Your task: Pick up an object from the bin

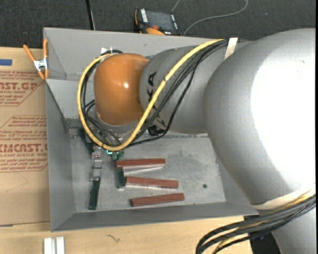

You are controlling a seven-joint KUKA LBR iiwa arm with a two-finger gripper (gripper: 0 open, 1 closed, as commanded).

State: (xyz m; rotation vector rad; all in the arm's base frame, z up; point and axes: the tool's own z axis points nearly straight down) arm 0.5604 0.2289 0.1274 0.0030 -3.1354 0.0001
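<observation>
The arm (244, 105) is hanging low in the bin (196, 168), jaws spread and grasping nothing, just beside the left ends of three brown sticks (151, 183) on its floor, so I reckon it is lining up and needing a shift right before closing.

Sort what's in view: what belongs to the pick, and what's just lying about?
Job:
pincer, open, low at the bin's left
bin
three brown bars to the pincer's right: top bar, middle bar, bottom bar

Lying about:
black-and-orange device beyond the bin
dark speck on the bin floor
</observation>
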